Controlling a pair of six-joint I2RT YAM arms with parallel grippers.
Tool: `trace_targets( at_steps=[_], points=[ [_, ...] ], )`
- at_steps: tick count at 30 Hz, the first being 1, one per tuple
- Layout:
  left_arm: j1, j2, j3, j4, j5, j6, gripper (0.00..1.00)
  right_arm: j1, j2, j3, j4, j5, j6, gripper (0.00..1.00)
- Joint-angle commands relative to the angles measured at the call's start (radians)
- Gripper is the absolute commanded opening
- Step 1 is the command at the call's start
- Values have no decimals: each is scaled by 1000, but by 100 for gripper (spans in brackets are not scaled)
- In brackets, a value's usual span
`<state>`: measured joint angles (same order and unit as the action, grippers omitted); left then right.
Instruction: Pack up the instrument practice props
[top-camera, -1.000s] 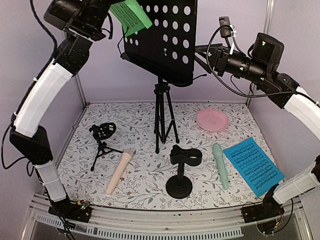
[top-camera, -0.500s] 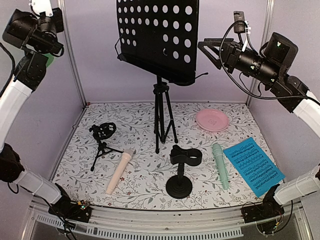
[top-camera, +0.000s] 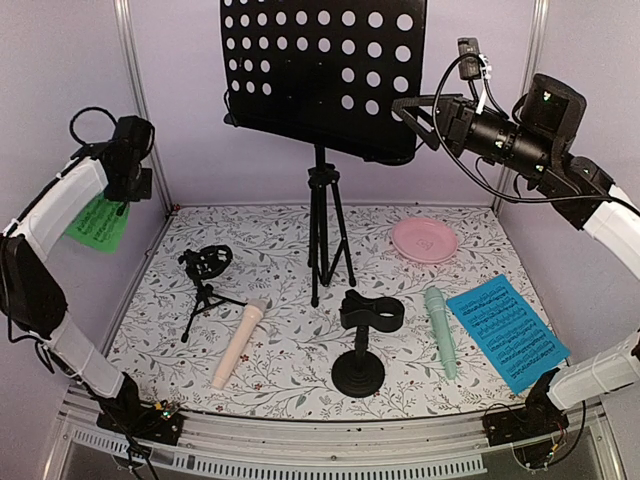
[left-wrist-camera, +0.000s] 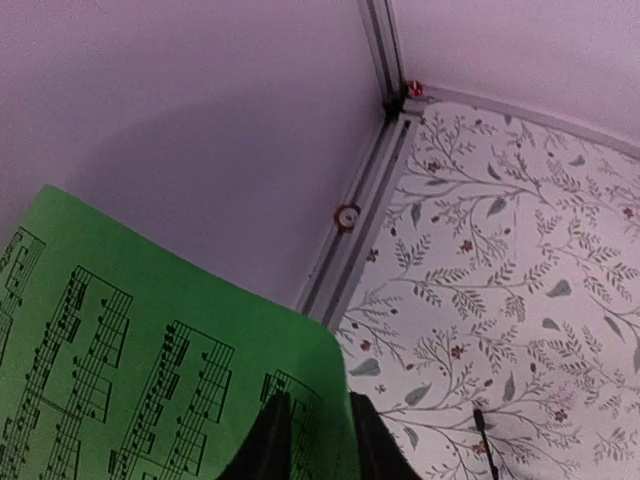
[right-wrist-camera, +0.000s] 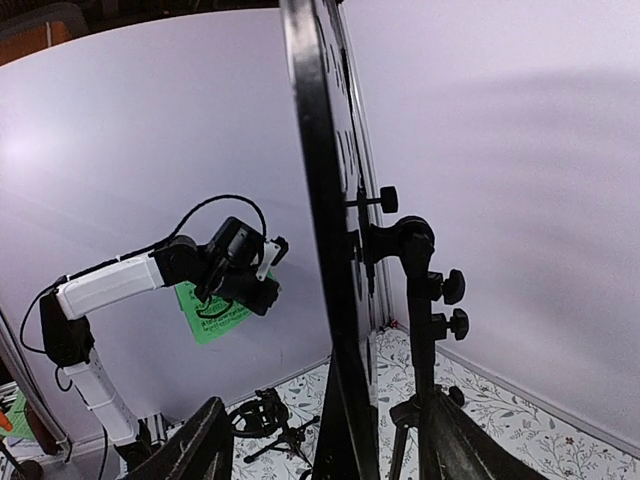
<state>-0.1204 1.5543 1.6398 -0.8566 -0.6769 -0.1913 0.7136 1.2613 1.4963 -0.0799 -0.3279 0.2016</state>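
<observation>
Paper-clearing is the step in hand. My left gripper (left-wrist-camera: 310, 432) is just starting to open on a corner of the green printed sheet-music page (left-wrist-camera: 150, 350), which hangs from it beside the aluminium corner post (left-wrist-camera: 378, 40), at the left edge of the floral-patterned tabletop (left-wrist-camera: 520, 300). Next, I judge, comes laying it flat; no box shows. My right gripper (right-wrist-camera: 325, 450) has its fingers apart, straddling the side edge of the black perforated tripod music stand (right-wrist-camera: 312, 150) without visibly pinching. Bare mat lies ahead of my left fingers; beneath my right, the pink plate and the stand's tripod legs crowd things.
</observation>
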Motion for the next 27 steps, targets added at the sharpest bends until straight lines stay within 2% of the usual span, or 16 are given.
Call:
trace_targets(
  at_steps=[1, 3, 4, 9, 11, 16, 20, 24, 27],
  points=[
    [36, -27, -86, -43, 373, -216, 45, 7, -46, -4, -43, 34, 7, 67],
    [33, -42, -77, 13, 424, -202, 94, 7, -58, -6, -62, 50, -4, 70],
    [32, -42, -60, 28, 446, -190, 99, 6, -65, -10, -63, 57, -8, 72],
    [-28, -13, 77, 60, 496, -106, 99, 6, -83, 2, -64, 88, -28, 81],
    [-73, -20, 80, 103, 517, -69, 99, 7, -75, 35, -68, 90, -43, 84],
    [-227, -119, -88, 346, 584, 60, 96, 6, 5, 162, -121, 61, -83, 84],
    [-294, -215, -251, 531, 705, 77, 92, 6, 70, 244, -156, 62, -101, 84],
    [-366, -260, -373, 672, 758, 97, 90, 6, 102, 266, -107, 97, -98, 78],
    [-399, -229, -374, 694, 769, 89, 87, 6, 129, 294, -84, 103, -105, 57]
  ],
)
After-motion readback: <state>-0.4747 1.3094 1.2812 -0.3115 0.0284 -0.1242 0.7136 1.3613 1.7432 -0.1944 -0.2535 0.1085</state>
